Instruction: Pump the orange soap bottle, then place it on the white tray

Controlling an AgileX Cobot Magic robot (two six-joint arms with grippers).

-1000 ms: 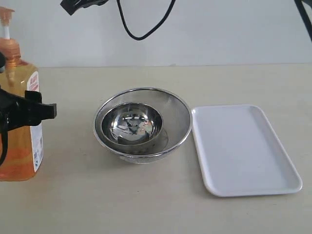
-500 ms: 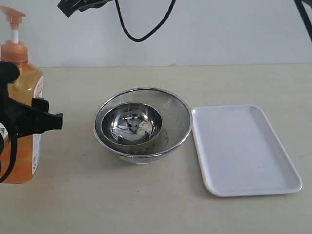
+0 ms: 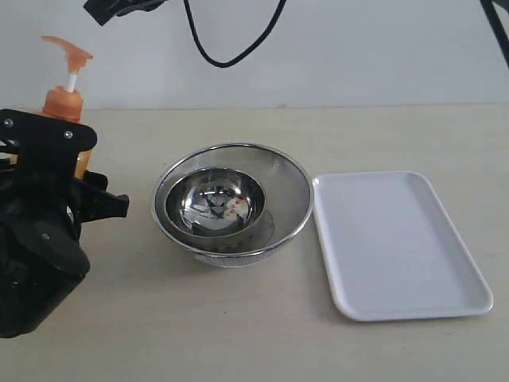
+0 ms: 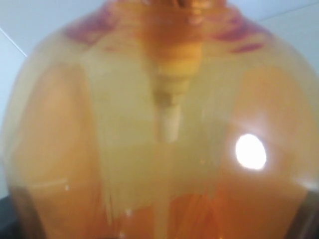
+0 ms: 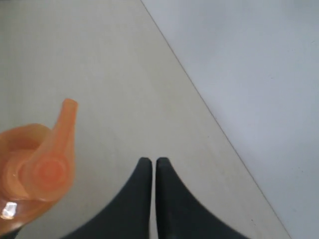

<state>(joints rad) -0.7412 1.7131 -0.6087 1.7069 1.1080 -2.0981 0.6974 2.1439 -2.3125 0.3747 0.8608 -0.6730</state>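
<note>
The orange soap bottle (image 3: pixel 63 103) stands out at the far left, with only its orange pump head and collar showing above my left arm. Its translucent orange body (image 4: pixel 164 149) fills the left wrist view. My left gripper (image 3: pixel 95 195) is shut on the bottle's body, and one black finger juts out toward the bowls. My right gripper (image 3: pixel 99 9) hangs shut above and behind the pump. In the right wrist view its fingertips (image 5: pixel 149 162) touch each other, with the pump head (image 5: pixel 47 167) off to one side. The white tray (image 3: pixel 402 243) lies empty at the right.
A small steel bowl (image 3: pixel 215 199) sits inside a wider mesh steel bowl (image 3: pixel 290 191) at the table's middle, between the bottle and the tray. A black cable (image 3: pixel 231 48) hangs against the back wall.
My left arm has carried the bottle to the right, and the arm now covers most of the bottle's body. The right gripper has drifted slightly left overhead.
</note>
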